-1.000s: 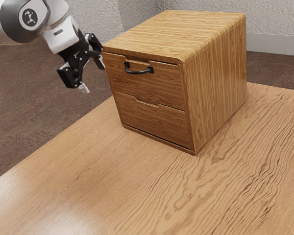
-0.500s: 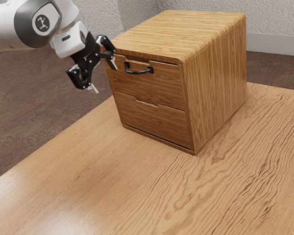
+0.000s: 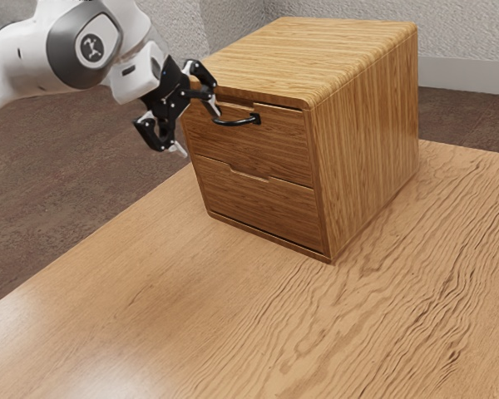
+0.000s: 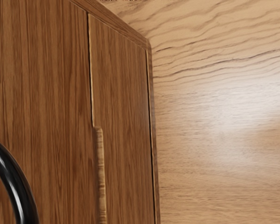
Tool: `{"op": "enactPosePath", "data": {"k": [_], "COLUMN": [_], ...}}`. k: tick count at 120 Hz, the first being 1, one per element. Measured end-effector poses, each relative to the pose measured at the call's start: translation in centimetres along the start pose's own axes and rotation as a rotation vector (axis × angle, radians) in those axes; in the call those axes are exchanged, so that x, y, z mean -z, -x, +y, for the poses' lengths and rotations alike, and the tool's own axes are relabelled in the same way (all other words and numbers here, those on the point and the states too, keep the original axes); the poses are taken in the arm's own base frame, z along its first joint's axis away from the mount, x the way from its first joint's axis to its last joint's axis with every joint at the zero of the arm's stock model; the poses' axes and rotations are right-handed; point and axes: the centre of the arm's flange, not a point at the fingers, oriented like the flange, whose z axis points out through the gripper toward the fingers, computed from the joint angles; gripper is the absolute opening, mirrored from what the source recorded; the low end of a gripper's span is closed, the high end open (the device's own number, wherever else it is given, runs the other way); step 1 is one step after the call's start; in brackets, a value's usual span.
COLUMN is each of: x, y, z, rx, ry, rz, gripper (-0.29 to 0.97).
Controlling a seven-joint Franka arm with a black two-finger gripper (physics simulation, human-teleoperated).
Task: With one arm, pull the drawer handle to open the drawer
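Now, in the exterior view, my hand (image 3: 197,129) stands at the front of the wooden cabinet (image 3: 358,125), close to the corner on the exterior view's left. Its two fingers are spread wide apart and they pinch nothing. The upper finger (image 3: 209,93) reaches the end of the black handle (image 3: 235,121) on the exterior view's left; I cannot tell if it really touches the handle or is only just beside it. The lower finger (image 3: 173,143) hangs lower, in front of the edge of the cabinet, and the handle is not between the two fingers.

The handle sits high on the upper drawer (image 3: 258,150), near its top edge. The front of this drawer lies flush with the cabinet frame, so the drawer is shut. Below it is the lower drawer (image 3: 258,204), which has a small cut-out in its top edge and is also shut. The cabinet stands upright on the worktop (image 3: 233,324), towards its far side. Beyond the worktop there is a brown floor (image 3: 41,183).

In the wrist view the handle (image 4: 11,182) appears as a thick black arc, very near to the camera. It lies over the upper drawer's front (image 4: 42,93). Next to that I see the lower drawer's front (image 4: 121,140) with its cut-out (image 4: 99,172), and past the cabinet's base the grain of the worktop (image 4: 219,116).
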Motion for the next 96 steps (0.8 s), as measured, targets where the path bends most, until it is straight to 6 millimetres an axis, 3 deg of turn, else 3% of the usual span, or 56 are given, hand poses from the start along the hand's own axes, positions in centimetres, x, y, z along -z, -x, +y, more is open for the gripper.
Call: {"op": "enactPosePath", "data": {"k": [17, 51, 96], "x": [-0.9, -0.6, -3.1], "y": [0.7, 1.7, 2.7], "z": [-0.4, -0.7, -1.3], "rx": [0.001, 0.022, 0.054], "ry": [-0.017, -0.06, -0.074], "rz": [0.003, -0.014, -0.013], "gripper": [0.68, 0.68, 0.68]}}
